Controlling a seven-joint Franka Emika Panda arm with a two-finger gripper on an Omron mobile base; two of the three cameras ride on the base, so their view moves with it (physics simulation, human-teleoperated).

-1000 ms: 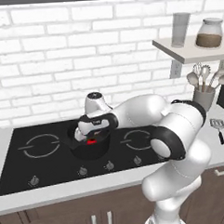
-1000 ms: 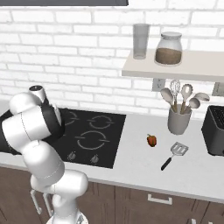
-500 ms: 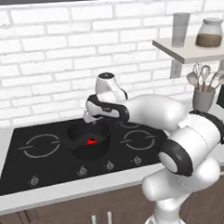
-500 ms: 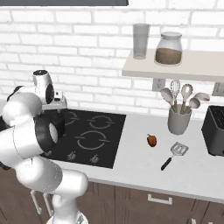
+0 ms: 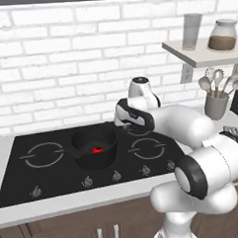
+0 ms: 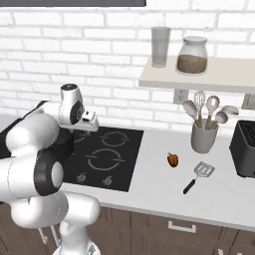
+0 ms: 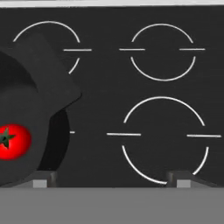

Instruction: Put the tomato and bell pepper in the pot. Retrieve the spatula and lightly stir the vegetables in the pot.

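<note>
You see the tomato [image 5: 97,150] lying inside the pot [image 5: 94,148] on the hob. The jaws stand wide open and empty. The right base view shows the bell pepper [image 6: 172,160] and spatula [image 6: 198,176] apart on the tabletop [image 6: 154,184].

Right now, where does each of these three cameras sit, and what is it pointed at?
Left base view: behind the arm's left, facing the hob; pot with tomato, arm rising lower right.
Right base view: behind its right, facing the counter; pepper, spatula, arm lower left.
Hand view: on the hand, looking down at the pot; open gripper.
Both base views share the hob.
</note>
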